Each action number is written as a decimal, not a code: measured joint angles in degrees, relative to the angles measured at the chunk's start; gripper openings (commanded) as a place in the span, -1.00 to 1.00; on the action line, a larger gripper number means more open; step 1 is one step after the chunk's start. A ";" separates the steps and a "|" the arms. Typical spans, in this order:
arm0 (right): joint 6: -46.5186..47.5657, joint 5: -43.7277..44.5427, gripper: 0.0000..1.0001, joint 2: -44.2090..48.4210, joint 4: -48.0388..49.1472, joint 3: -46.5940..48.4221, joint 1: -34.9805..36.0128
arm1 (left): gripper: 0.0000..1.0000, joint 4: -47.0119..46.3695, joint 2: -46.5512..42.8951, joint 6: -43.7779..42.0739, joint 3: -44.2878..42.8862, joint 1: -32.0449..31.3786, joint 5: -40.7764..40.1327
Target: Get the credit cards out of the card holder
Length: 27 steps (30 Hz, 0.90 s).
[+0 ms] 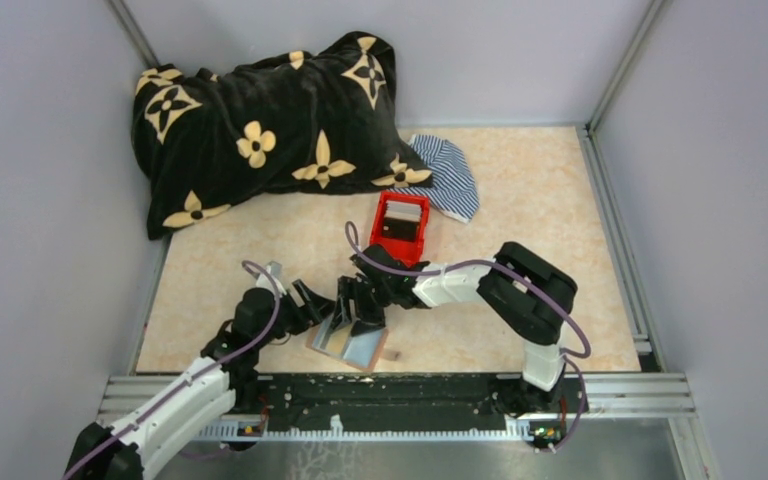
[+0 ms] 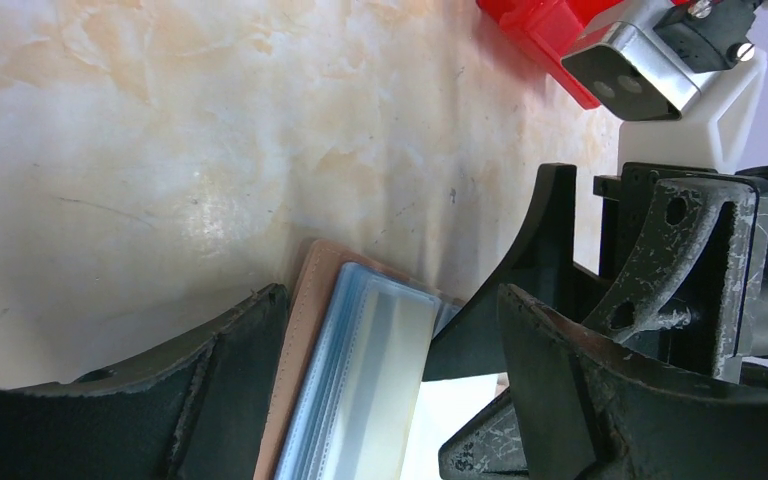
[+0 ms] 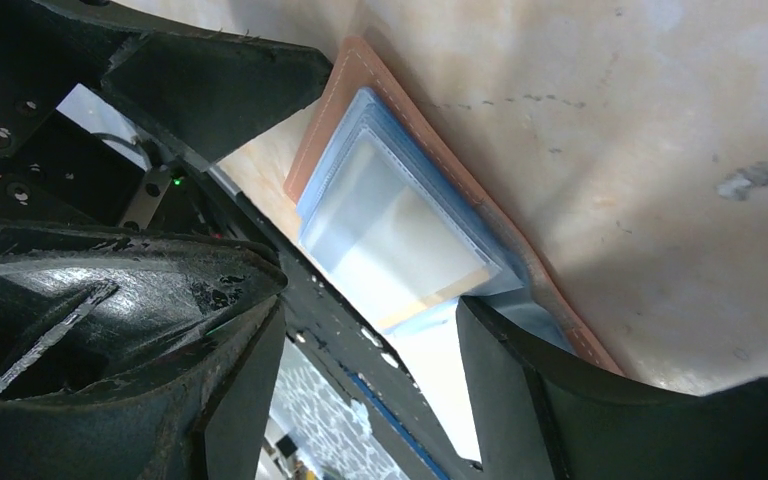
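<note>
Here, the card holder point(image 1: 348, 345) is lying open on the worktop point(image 1: 520, 190), close to its near edge, with its clear sleeves facing up. The left tool point(image 1: 318, 308) and the right tool point(image 1: 358, 318) are both down at it, jaws standing part open. Whether credit cards are sitting in the sleeves cannot be told. Two risks are showing. The tools are crowding one spot, inviting a collision. A finger pinching slippery sleeve rather than card would be dragging the whole holder towards the edge. The red box point(image 1: 400, 228) is standing well apart.
</note>
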<state>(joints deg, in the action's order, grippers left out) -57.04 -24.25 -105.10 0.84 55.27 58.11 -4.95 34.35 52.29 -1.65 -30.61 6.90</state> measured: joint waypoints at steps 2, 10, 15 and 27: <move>-0.28 -1.03 0.29 -0.59 1.14 0.00 -0.02 | 0.65 1.53 -1.44 -0.24 0.00 0.07 -0.52; -0.68 -2.60 0.27 -1.46 2.80 0.02 -1.07 | 0.65 5.03 -4.96 -0.52 0.11 0.11 -1.53; -0.72 -2.38 0.26 -1.46 2.71 0.02 -2.12 | 0.67 5.18 -4.96 -0.50 0.09 0.11 -1.90; -1.14 1.36 0.23 -0.74 3.04 -0.09 -3.91 | 0.65 9.07 -6.19 -1.33 -1.29 0.11 -3.91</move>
<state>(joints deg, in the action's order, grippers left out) -58.17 -22.90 -105.84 3.88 55.18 54.19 4.12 28.16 50.96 -2.94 -30.50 2.98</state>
